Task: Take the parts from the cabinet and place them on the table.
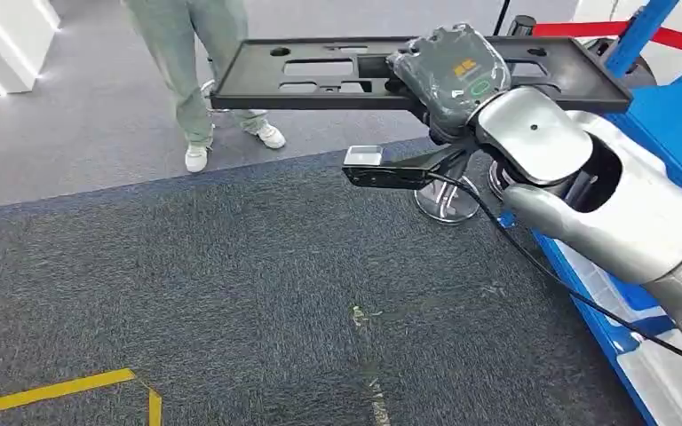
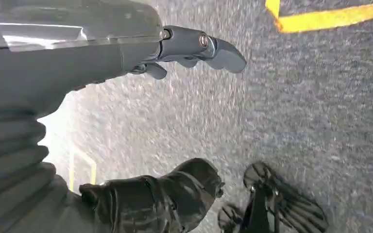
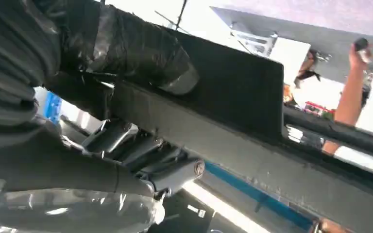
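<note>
A long flat black panel part (image 1: 257,78) with several slots hangs level over the carpet, held out in front of me. My right hand (image 1: 451,75), in a dark cover, grips it near its middle. In the right wrist view the thumb lies over the panel's (image 3: 233,92) edge and the fingers (image 3: 141,150) press against its other face. My left hand (image 2: 141,53) hangs over the grey carpet, fingers and thumb apart, holding nothing.
A person in green trousers and white shoes (image 1: 197,71) stands beyond the panel's left end. A blue cabinet frame (image 1: 675,133) runs along my right, with a red barrier strip (image 1: 586,29) and a chrome stand base (image 1: 444,202) near it. Yellow tape (image 1: 62,390) marks the carpet.
</note>
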Robot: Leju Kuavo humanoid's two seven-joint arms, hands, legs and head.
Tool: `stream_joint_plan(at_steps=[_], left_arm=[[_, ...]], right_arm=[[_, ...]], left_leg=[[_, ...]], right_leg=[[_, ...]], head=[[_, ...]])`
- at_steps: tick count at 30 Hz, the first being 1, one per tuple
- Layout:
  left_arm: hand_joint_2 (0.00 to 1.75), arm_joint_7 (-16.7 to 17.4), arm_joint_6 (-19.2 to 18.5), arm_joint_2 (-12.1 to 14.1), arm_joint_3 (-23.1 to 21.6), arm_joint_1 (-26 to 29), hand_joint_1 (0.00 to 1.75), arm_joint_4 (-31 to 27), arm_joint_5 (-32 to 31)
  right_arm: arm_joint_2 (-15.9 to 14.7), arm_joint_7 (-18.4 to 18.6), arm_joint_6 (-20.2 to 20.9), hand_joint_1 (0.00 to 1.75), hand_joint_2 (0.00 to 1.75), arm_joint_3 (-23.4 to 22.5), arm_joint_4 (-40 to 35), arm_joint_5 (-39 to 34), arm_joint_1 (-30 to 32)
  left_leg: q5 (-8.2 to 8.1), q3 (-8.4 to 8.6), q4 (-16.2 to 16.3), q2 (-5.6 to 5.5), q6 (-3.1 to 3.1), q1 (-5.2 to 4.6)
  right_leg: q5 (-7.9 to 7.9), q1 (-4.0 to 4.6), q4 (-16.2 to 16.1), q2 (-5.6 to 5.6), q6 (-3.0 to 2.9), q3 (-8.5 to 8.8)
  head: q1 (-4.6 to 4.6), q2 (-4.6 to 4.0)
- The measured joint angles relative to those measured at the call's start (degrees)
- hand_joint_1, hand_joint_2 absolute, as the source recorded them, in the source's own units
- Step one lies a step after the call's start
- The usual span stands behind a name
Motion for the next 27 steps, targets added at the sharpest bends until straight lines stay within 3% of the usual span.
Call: stream_joint_plan(at_steps=[1, 2, 3, 4, 5, 6, 7, 9, 10, 11, 12, 15, 16, 17, 18, 20, 21, 22, 23, 24, 25, 26, 27], left_arm=[[1.75, 0.0, 0.35, -0.31, 0.0, 0.08, 0.0, 0.0, -0.02], [1.75, -0.02, 0.61, -0.35, 0.0, 0.07, 0.0, 0.02, -0.02], [1.75, -0.24, 0.74, -0.35, 0.0, 0.01, 0.0, 0.02, -0.11], [1.75, -0.33, 0.72, -0.35, -0.02, -0.14, 0.0, 0.02, -0.33], [1.75, -0.39, 0.57, -0.44, -0.02, -0.28, 0.0, 0.02, -0.42], [1.75, -0.44, 0.39, -0.55, -0.04, -0.28, 0.0, 0.02, -0.55], [1.75, -0.5, 0.28, -0.63, -0.04, -0.27, 0.0, 0.02, -0.66], [1.75, -0.5, 0.28, -0.7, -0.07, -0.15, 0.0, 0.02, -0.96], [1.75, -0.5, 0.28, -0.7, -0.09, -0.17, 0.0, 0.02, -0.96], [1.75, -0.5, 0.28, -0.7, -0.09, -0.34, 0.0, 0.02, -0.98], [1.75, -0.5, 0.28, -0.74, -0.09, -0.43, 0.0, 0.02, -1.01], [1.75, -0.5, 0.28, -0.89, -0.26, -0.3, 0.0, 0.02, -1.01], [1.75, -0.48, 0.26, -1.01, -0.37, -0.27, 0.0, 0.02, -1.01], [1.75, -0.35, 0.22, -1.05, -0.53, -0.28, 0.0, 0.02, -1.05], [1.75, -0.22, -0.13, -1.07, -0.59, -0.31, 0.0, 0.02, -1.14], [1.75, -0.15, -0.64, -1.14, -0.77, -0.45, 0.0, 0.02, -1.2], [1.75, -0.15, -0.83, -1.2, -0.87, -0.45, 0.0, 0.02, -1.2], [1.75, -0.15, -0.94, -1.22, -0.92, -0.4, 0.0, 0.02, -1.2], [1.75, -0.15, -0.96, -1.22, -0.92, -0.38, 0.0, 0.02, -1.18], [1.75, -0.18, -1.09, -1.25, -0.92, -0.38, 0.0, 0.02, -1.18], [1.75, -0.17, -1.29, -1.33, -0.92, -0.38, 0.0, 0.02, -1.18], [1.75, -0.17, -1.38, -1.4, -0.94, -0.35, 0.0, 0.02, -1.18], [1.75, -0.22, -1.47, -1.4, -0.94, -0.66, 0.0, 0.02, -1.18]], right_arm=[[-0.04, 0.13, 0.04, 1.75, 1.75, -0.02, 0.15, 0.07, 0.03], [-0.07, 0.28, 0.07, 1.75, 1.75, -0.09, 0.17, 0.11, 0.03], [-0.13, 0.44, 0.13, 1.75, 1.75, -0.22, 0.2, 0.11, -0.01], [-0.33, 0.55, 0.19, 1.75, 1.75, -0.28, 0.24, 0.17, 0.04], [-0.5, 0.61, 0.37, 1.75, 1.75, -0.31, 0.26, 0.17, 0.17], [-0.61, 0.7, 0.48, 1.75, 1.75, -0.33, 0.28, 0.17, 0.45], [-0.7, 0.74, 0.55, 1.75, 1.75, -0.33, 0.33, 0.17, 0.66], [-0.85, 0.74, 0.66, 1.75, 1.75, -0.39, 0.33, 0.17, 0.7], [-0.96, 0.77, 0.63, 1.75, 1.75, -0.59, 0.33, 0.17, 0.69], [-1.11, 0.81, 0.63, 1.75, 1.75, -0.87, 0.33, 0.2, 0.65], [-1.42, 0.98, 0.68, 1.75, 1.75, -1.05, 0.41, 0.24, 0.57], [-1.57, 1.16, 0.79, 1.75, 1.75, -1.07, 0.39, 0.26, 0.74], [-1.84, 1.4, 0.79, 1.75, 1.75, -1.12, 0.42, 0.35, 0.74], [-1.99, 1.64, 0.68, 1.75, 1.75, -1.2, 0.39, 0.5, 0.76], [-2.47, 1.9, 0.52, 1.75, 1.75, -1.49, 0.41, 0.7, 0.71], [-3.15, 2.1, 0.5, 1.75, 1.75, -1.97, 0.55, 1.14, 0.71], [-3.45, 2.14, 0.52, 1.75, 1.75, -2.1, 0.68, 1.31, 0.71], [-3.65, 2.12, 0.52, 1.75, 1.75, -2.12, 0.76, 1.46, 0.71], [-3.78, 2.12, 0.52, 1.75, 1.75, -2.16, 0.83, 1.55, 0.69], [-3.85, 2.12, 0.52, 1.75, 1.75, -2.25, 0.83, 1.6, 0.57], [-3.87, 1.97, 0.52, 1.75, 1.75, -2.45, 0.87, 1.64, 0.43], [-3.89, 1.79, 0.55, 1.75, 1.75, -2.65, 0.94, 1.75, 0.35], [-3.89, 1.62, 0.57, 1.75, 1.75, -2.71, 1.05, 1.95, -0.17]], left_leg=[[-0.57, -0.22, 0.6, 3.11, 0.08, 0.06], [-2.27, -1.31, 3.09, 6.66, -0.22, -0.26], [-4.38, -3.43, 7.32, 8.61, -0.57, -0.12], [-6.51, -5.93, 12.41, 9.65, -0.82, -0.07], [-7.76, -7.93, 16.48, 10.02, -1.01, -0.01], [-7.71, -8.85, 18.28, 10.15, -1.19, 0.12], [-6.41, -8.01, 16.66, 10.2, -1.24, 0.22], [-2.3, -2.76, 7.53, 11.14, -1.05, 0.21], [-0.52, 0.58, 2.04, 13.49, -0.79, -0.02], [-1.7, 1.72, 0.13, 16.11, -0.24, -1.17], [-1.2, 1.37, -0.1, 14.72, 0.53, -0.98], [-1.2, 1.12, -0.2, 12.61, 1.26, -1.03], [-0.95, 1.53, -0.56, 11.94, 1.73, -0.55], [-0.92, 1.51, -0.57, 11.25, 2.06, -0.58], [-0.87, 1.47, -0.55, 10.63, 2.57, -0.59], [-0.88, 1.46, -0.51, 8.96, 2.72, -0.65], [-0.89, 1.45, -0.42, 8.13, 2.73, -0.73], [-0.94, 1.47, -0.27, 7.29, 2.75, -0.73], [-1.01, 1.47, -0.07, 6.43, 2.71, -0.72], [-1.15, 1.49, 0.26, 5.53, 2.53, -0.67], [-1.37, 1.46, 0.64, 4.71, 2.3, -0.61], [-1.49, 1.08, 0.73, 4.12, 2.07, -0.41], [-1.42, 0.34, 1.55, 3.41, 1.78, -0.76]], right_leg=[[0.25, -0.07, -0.62, -0.8, -0.21, 0.45], [0.32, -0.03, -0.77, -1.54, -0.4, 0.66], [0.32, 0.06, -0.76, -2.22, -0.44, 0.69], [0.28, 0.1, -0.68, -3.12, -0.47, 0.67], [0.21, 0.13, -0.67, -4.02, -0.46, 0.67], [0.13, 0.13, -0.66, -4.98, -0.42, 0.7], [0.03, 0.13, -0.66, -5.82, -0.37, 0.73], [-0.24, 0.13, -0.56, -7.22, -0.08, 0.92], [-0.5, 0.2, -0.49, -7.89, 0.22, 1.16], [-0.71, 0.68, -0.45, -8.53, 0.53, 1.1], [-0.83, 0.87, -0.37, -9.19, 0.76, 1.13], [-1.22, 0.99, -0.61, -11.04, 1.56, 1.67], [-1.98, 0.43, 0.07, -9.45, 2.0, 1.23], [-3.5, 0.45, 2.13, -6.44, 1.95, 0.64], [-5.89, 0.41, 6.54, -4.62, 1.85, -1.35], [-9.49, 0.52, 15.97, -3.16, 1.89, -6.15], [-9.67, 0.51, 18.36, -3.07, 1.93, -7.73], [-8.41, 0.49, 17.89, -3.05, 1.85, -7.9], [-5.99, 0.43, 14.78, -3.02, 1.72, -6.87], [-2.95, 0.27, 9.8, -2.58, 1.62, -4.86], [-0.18, 0.04, 4.37, -1.36, 1.52, -2.49], [-0.68, -0.37, 2.33, 1.68, 1.46, -1.63], [-0.48, -0.49, 1.24, 2.59, 1.79, -1.32]], head=[[0.02, 0.0], [-0.48, 0.0], [-0.52, 0.0], [-0.46, 0.0], [-0.57, 0.0], [-0.52, 0.0], [-0.52, 0.0], [-0.54, 0.0], [-0.55, 0.0], [-0.55, 0.0], [-0.24, 0.0], [-0.24, 0.0], [-0.26, 0.0], [-0.22, 0.0], [-0.13, 0.0], [-0.13, 0.0], [-0.2, 0.0], [-0.15, 0.0], [-0.17, 0.0], [-0.15, 0.0], [-0.2, 0.0], [-0.11, 0.0], [-0.24, 0.0]])
